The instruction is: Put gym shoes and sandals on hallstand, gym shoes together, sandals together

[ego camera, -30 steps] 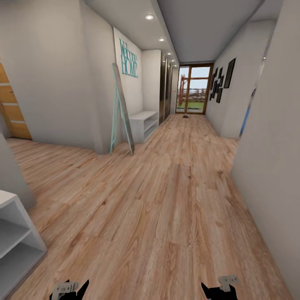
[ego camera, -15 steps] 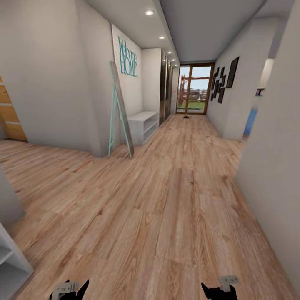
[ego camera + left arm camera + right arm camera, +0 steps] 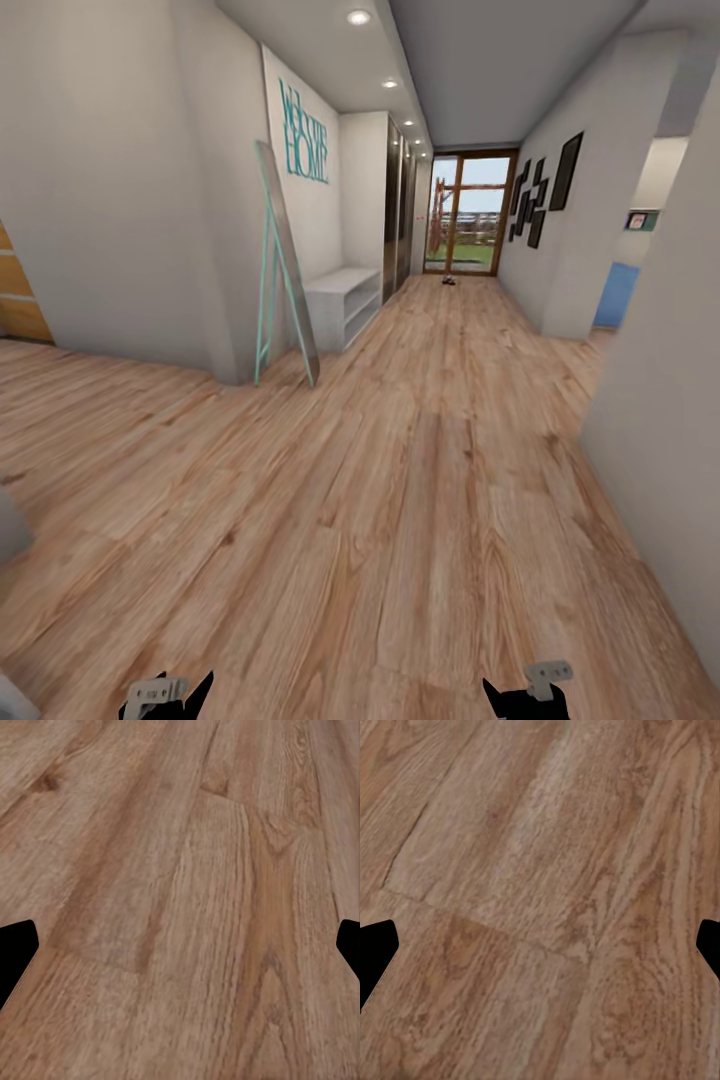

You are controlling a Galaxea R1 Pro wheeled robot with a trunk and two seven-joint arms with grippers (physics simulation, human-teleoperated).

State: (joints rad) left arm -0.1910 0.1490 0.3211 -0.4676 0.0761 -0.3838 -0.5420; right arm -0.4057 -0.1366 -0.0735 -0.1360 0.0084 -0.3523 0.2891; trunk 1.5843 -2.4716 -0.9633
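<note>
- Since a second ago the whole head view has slid: the white open-shelf unit that stood at the lower left has dropped almost out of the picture, and more of the blue doorway (image 3: 615, 295) on the right has come into sight. That is the camera travelling, not the furniture.
- Ahead runs the corridor floor (image 3: 400, 480), light brown planks laid lengthwise toward a glass door (image 3: 462, 213) at the far end.
- Against the left wall leans a tall mirror on a mint-green frame (image 3: 283, 265), its foot standing out a little into the corridor; just beyond it sits a pale bench unit with low open shelves (image 3: 345, 297), long side along the wall, under teal wall lettering (image 3: 304, 132).
- Dark picture frames (image 3: 540, 195) hang on the right wall, and a white wall corner (image 3: 665, 400) juts in close on the right (it narrows the way on that side).
- Small dark things (image 3: 447, 281) lie on the floor near the glass door; they may be shoes, but they are too small to tell which, or which way they point.
- Left claw (image 3: 170, 695) and right claw (image 3: 525, 690) are cut off by the picture's lower edge in the head view.
- In the left wrist view the left claw's fingertips (image 3: 19, 945) sit far apart with bare planks between them, holding nothing; the right wrist view shows the same, with its fingertips (image 3: 379, 945) spread wide over bare wood.
</note>
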